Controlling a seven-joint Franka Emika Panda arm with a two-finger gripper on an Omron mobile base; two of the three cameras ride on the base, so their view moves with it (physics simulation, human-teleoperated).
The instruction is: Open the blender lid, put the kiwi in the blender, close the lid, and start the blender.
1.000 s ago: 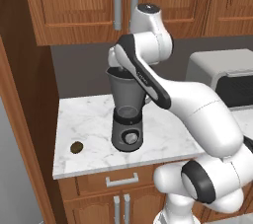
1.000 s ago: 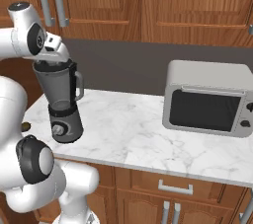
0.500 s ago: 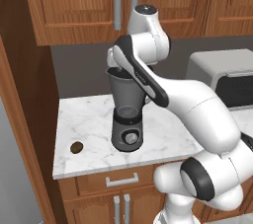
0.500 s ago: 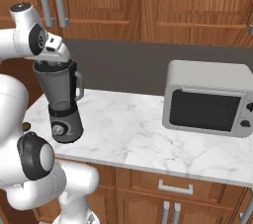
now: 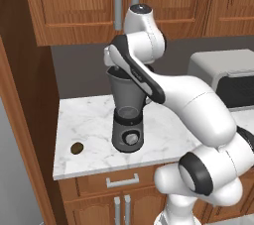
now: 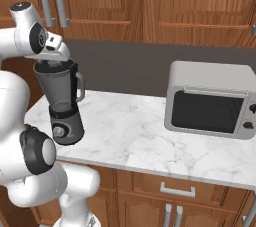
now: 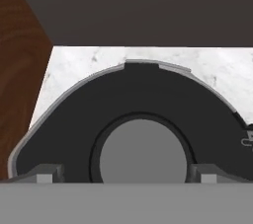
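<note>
Blender (image 5: 127, 120): kiwi (image 5: 77, 147) to its left on counter; lid (image 7: 141, 119) close below gripper (image 7: 126, 177), fingers wide, empty.

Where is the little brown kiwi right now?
In the left base view the kiwi lies on the marble counter near its front left corner, to the left of the blender and apart from it.
</note>
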